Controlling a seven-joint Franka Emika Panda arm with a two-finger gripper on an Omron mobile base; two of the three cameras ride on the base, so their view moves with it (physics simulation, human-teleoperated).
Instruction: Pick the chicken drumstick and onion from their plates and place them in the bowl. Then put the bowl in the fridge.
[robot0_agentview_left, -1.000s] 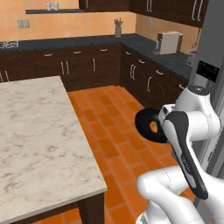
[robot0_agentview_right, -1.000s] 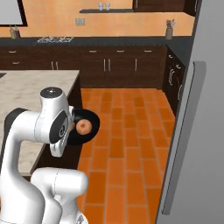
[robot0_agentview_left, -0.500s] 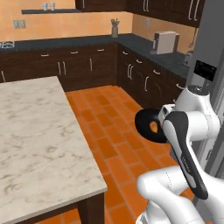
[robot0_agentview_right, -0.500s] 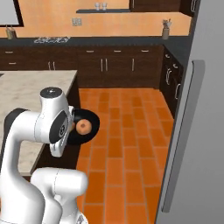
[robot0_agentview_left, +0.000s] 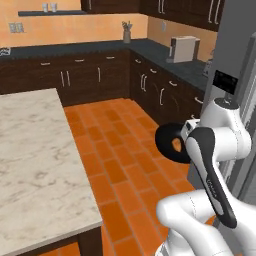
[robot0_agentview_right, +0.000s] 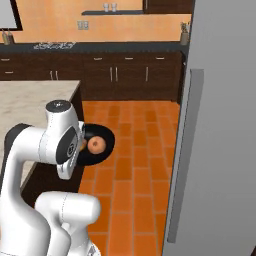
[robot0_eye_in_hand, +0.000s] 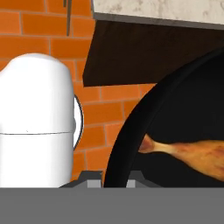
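Stage: since the chicken drumstick (robot0_eye_in_hand: 192, 153) and the onion (robot0_agentview_right: 95, 145) already lie inside the bowl (robot0_agentview_right: 102, 136), you are on the last leg, carrying the bowl to the fridge (robot0_agentview_right: 220, 100); judged from the contents alone, the picking is done.

Claw: the claw (robot0_eye_in_hand: 114, 178) is clenched on the bowl's near rim, its two dark tips showing at either side of the black edge in the hand view; you hold the bowl out in the air above the orange tile floor (robot0_agentview_left: 115, 150), apart from the marble table (robot0_agentview_left: 35, 165).

Bowl: it sits steeply tipped in the right base view, onion resting near the middle; the drumstick's thin bone end points toward the claw, thick end away.

Key relation: the fridge stands to the right of the bowl, just beside the arm; its grey door (robot0_agentview_right: 200, 150) stands open in the right base view, so the shelves are open to you.

Risk: tilting the bowl further while you swing right could roll the onion out; bring the rim level.
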